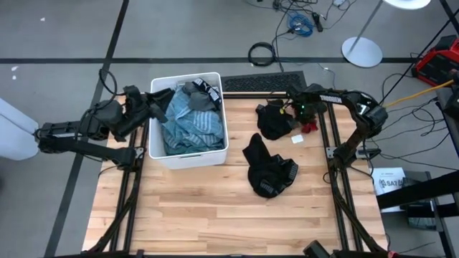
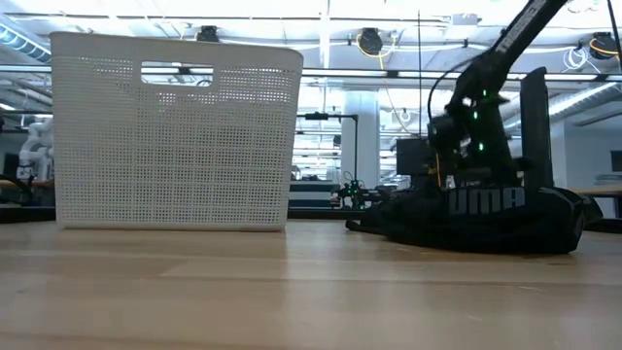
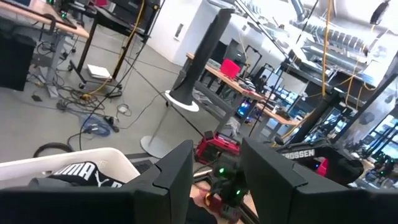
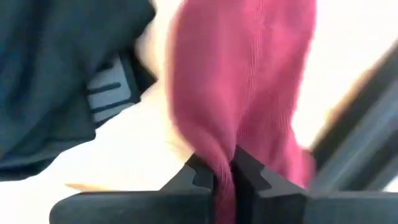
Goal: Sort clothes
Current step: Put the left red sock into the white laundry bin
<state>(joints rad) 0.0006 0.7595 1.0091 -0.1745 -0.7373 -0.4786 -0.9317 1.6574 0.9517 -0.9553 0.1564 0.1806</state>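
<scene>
Right hand [image 4: 224, 171] pinching magenta garment [image 4: 249, 81]

The bin [image 1: 188, 154] stands on the desk's [image 1: 215, 215] far left, garments [image 1: 190, 122] piled inside. Right of it lie two more garments [image 1: 271, 122] [image 1: 269, 172], one farther, one nearer.

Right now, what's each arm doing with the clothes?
Right end effector shut on the red garment at the table's far right edge. Left end effector open, waiting at the white bin. Black garments lie close by.
</scene>
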